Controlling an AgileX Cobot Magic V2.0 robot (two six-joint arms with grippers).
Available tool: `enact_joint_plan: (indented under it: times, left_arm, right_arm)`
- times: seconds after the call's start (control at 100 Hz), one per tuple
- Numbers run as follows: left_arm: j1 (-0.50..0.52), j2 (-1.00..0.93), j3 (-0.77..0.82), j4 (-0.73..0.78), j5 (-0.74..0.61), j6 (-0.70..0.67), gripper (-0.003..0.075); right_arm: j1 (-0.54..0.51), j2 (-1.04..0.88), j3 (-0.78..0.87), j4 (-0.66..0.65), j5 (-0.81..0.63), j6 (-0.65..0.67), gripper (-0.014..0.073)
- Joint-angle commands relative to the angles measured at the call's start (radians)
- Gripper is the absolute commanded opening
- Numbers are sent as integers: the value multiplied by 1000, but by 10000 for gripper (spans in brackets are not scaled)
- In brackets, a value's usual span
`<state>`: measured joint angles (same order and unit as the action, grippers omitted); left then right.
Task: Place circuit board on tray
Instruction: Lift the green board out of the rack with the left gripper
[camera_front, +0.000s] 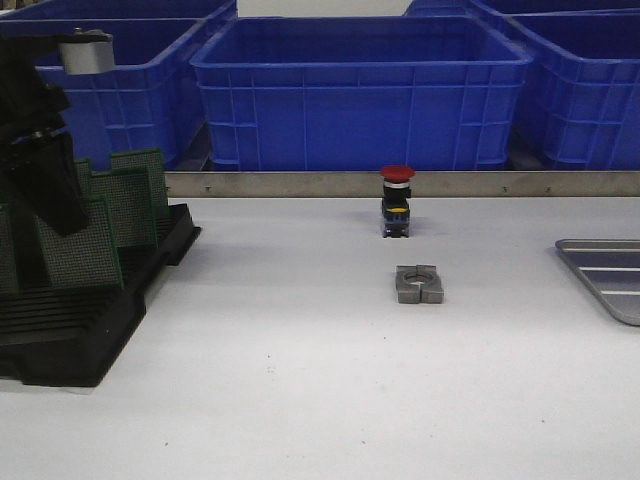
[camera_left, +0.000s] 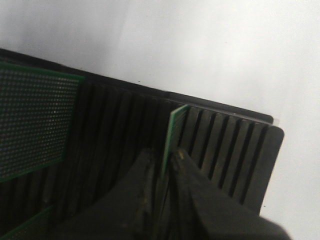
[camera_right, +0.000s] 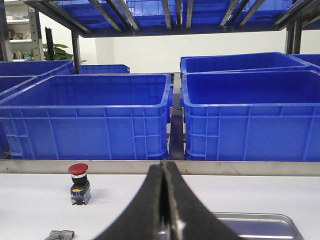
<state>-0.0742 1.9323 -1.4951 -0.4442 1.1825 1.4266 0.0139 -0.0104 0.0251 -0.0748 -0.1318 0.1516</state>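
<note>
Several green circuit boards (camera_front: 135, 195) stand upright in the slots of a black rack (camera_front: 90, 340) at the left. My left gripper (camera_front: 62, 222) reaches down onto the front board (camera_front: 85, 255). In the left wrist view that circuit board (camera_left: 173, 131) shows edge-on, standing in the rack (camera_left: 235, 150). The left gripper (camera_left: 162, 155) has one finger on each side of it, the board against one finger and a thin dark gap at the other. The silver tray (camera_front: 605, 275) lies at the right edge of the table. My right gripper (camera_right: 164, 167) hangs shut and empty outside the front view.
A red-capped push button (camera_front: 397, 200) stands mid-table, with a grey metal block (camera_front: 419, 284) in front of it. Big blue bins (camera_front: 360, 90) line the back behind a metal rail (camera_front: 300, 184). Another board (camera_left: 30, 120) leans in the rack beside the left gripper.
</note>
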Motion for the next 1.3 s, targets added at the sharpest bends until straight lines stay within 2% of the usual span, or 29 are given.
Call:
enact_joint_plan:
  times: [0.0,0.22,0.32,0.47,0.72,0.98,1.29]
  left_arm:
    - [-3,-49,-34,-40,-31,-17,-18]
    - [-3,-51,-134,-49,97,-22,-18]
    - [-3,-62,-176,-54,95,-80,-18]
    - [-3,-112,-182,-71,95,-82,-18]
    - [-21,-221,-182,-253,95,-138,-18]
    - [-177,-263,-182,-286,95,-215,-18]
    - [-393,-259,-176,-298,94,-215,-18]
  right_arm:
    - [1,-21,-12,0,-80,-1,-69]
    - [1,-21,-12,0,-80,-1,-69]
    - [1,-21,-12,0,-80,-1,-69]
    - [1,-21,-12,0,-80,-1,-69]
    - [1,-21,-12,0,-80,-1,-69]
    - [1,-21,-12,0,-80,-1,-69]
    - [1,-21,-12,0,-80,-1,-69]
